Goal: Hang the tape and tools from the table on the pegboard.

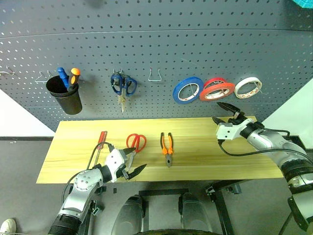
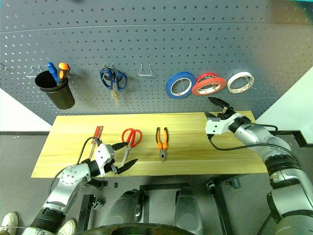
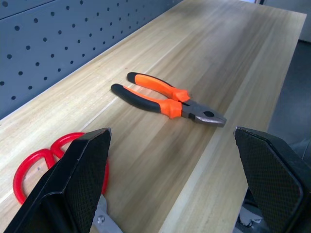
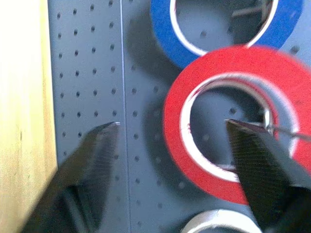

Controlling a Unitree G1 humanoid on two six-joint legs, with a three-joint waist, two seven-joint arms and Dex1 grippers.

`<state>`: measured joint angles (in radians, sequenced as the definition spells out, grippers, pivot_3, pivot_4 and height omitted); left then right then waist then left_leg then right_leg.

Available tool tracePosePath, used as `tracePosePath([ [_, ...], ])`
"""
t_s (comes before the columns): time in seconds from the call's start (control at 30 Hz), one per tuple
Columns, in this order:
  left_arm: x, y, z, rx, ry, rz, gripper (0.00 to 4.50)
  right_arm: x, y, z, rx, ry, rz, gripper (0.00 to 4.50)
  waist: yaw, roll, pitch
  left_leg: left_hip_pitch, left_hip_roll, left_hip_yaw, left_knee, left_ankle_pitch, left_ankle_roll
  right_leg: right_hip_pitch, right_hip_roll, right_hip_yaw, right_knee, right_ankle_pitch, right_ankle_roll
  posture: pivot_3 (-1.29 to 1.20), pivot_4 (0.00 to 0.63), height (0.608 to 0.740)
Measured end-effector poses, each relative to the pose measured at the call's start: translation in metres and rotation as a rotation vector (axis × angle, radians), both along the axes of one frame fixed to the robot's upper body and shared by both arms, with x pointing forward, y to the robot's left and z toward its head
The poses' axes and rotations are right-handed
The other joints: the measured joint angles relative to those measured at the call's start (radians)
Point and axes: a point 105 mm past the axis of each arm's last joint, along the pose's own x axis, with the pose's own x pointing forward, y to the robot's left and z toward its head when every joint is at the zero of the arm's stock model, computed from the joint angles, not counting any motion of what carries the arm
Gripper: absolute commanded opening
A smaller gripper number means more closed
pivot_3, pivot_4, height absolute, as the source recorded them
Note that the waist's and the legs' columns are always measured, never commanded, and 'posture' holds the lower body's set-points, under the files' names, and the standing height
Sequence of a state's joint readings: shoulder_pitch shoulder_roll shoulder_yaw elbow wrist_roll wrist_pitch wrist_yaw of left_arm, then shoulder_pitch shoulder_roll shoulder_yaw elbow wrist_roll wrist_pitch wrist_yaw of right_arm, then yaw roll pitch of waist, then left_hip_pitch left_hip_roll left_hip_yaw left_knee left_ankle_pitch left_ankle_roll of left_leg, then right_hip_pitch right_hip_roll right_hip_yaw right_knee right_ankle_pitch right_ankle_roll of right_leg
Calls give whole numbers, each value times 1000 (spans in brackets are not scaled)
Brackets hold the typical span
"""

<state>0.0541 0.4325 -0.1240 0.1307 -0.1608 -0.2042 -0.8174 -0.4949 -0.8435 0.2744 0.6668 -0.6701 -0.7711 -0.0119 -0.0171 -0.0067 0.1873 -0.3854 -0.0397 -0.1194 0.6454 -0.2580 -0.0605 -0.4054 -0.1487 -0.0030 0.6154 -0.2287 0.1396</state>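
Red tape roll (image 1: 216, 89) hangs on the pegboard (image 1: 156, 54), just above the released right gripper (image 1: 224, 112).

It sits on a hook between a blue roll (image 1: 188, 90) and a white roll (image 1: 248, 87). The right gripper's fingers stand spread, empty, below it. The left gripper (image 1: 135, 160) gapes empty over the table (image 1: 195, 152), beside red-handled scissors (image 1: 135, 143); pliers (image 1: 167, 148) and screwdriver (image 1: 100, 142) lie nearby.

Red tape roll (image 1: 216, 89) hangs tilted on pegboard (image 1: 156, 54) hook. Red screwdriver (image 1: 100, 142), red scissors (image 1: 136, 143), orange/blk pliers (image 1: 167, 148) lie flat on yellow table (image 1: 195, 147), side by side.
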Motion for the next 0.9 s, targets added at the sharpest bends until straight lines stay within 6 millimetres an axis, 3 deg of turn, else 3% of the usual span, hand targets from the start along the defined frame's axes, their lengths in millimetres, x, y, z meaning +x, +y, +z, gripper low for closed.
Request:
tracePosePath([
  [0.07,0,6,1,5,-2,22,4235,-14,16,-13,40,101,65,3671,-1,-1,0,1,0,0,0,0,0,1,0,0,-1,0,1,-14,138,730],
  [0.17,0,20,1,31,17,50,4235,-39,48,-60,197,390,76,3671,-1,-1,0,1,1,-1,0,0,0,2,0,0,-1,0,0,-17,142,730],
  [0.27,-1,31,0,48,49,61,4235,-47,75,-86,396,634,7,4276,-6,0,2,1,1,0,1,0,0,1,1,1,1,-1,-3,-17,150,730],
  [0.3,-2,34,-1,57,61,60,4235,-46,83,-85,460,693,-16,4481,-7,0,2,2,1,0,2,0,0,1,1,1,2,0,-3,-16,152,730],
  [0.43,-2,55,-3,115,94,66,4235,-42,106,-80,613,880,-100,4481,3,0,2,4,4,-3,1,0,0,1,6,1,4,-2,-2,-19,155,730],
  [0.6,8,74,2,143,95,99,4235,-43,144,-98,730,1098,-279,4481,1,0,2,0,12,-5,0,0,0,-6,16,1,4,3,-9,-27,159,730],
  [0.7,14,83,7,157,84,109,4235,-38,169,-98,786,1176,-377,4481,-5,1,2,-2,17,-4,0,0,0,-10,21,1,4,6,-13,-30,159,730],
  [0.9,13,92,2,173,116,105,4235,-24,168,-113,726,1185,-636,4481,-4,1,2,-5,20,-4,-1,0,0,-15,25,1,4,7,-16,-24,158,730],
])
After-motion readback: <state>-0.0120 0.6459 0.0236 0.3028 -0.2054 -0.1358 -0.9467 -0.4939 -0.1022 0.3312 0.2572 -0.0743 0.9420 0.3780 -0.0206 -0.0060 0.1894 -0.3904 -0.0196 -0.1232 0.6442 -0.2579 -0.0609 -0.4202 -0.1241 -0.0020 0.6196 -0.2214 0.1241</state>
